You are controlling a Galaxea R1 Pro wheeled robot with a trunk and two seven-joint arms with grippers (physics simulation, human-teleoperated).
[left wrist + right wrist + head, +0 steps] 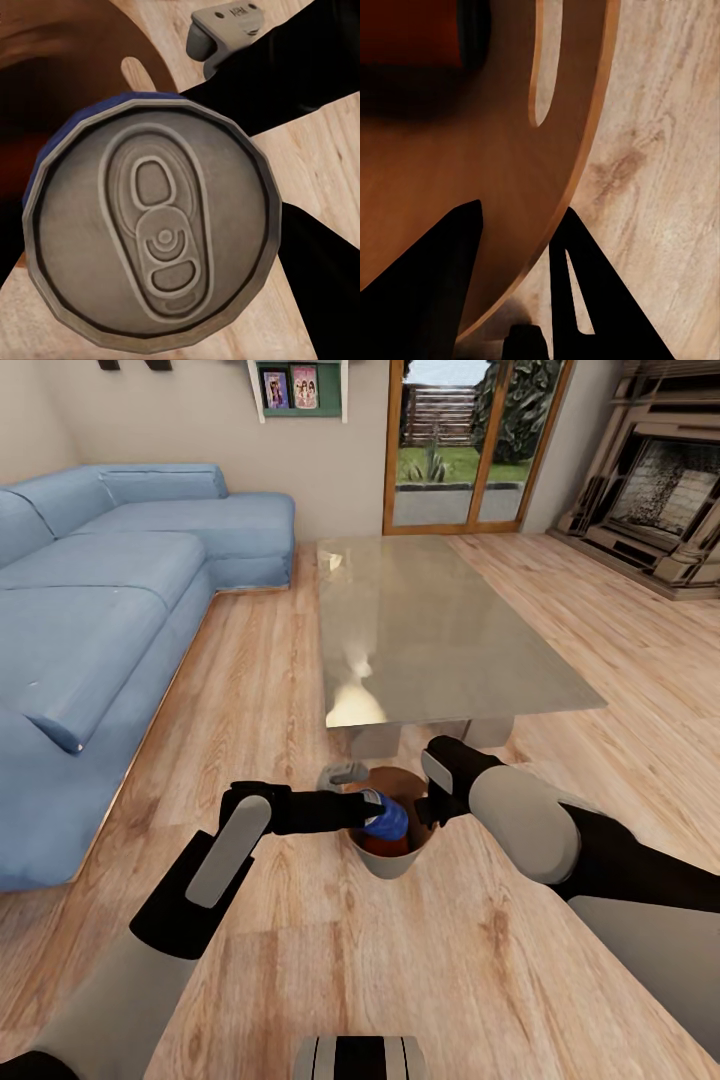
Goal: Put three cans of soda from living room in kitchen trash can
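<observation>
here left jaws (372,812) grip blue can (388,818) tilted over bin (395,857); right jaws (514,247) pinch its rim.

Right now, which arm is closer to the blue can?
Left. Its end effector holds the blue can over the bin; the right end effector grips the bin's rim beside it.

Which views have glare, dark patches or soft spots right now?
Head view: bright window glare on the glass table; the rest is evenly lit and sharp. Left wrist view: the blue soda can top is very close and crisp, the trash can behind it soft and dim. Right wrist view: the bin's inside falls into deep shadow, right pincer fingers pure black silhouettes.
</observation>
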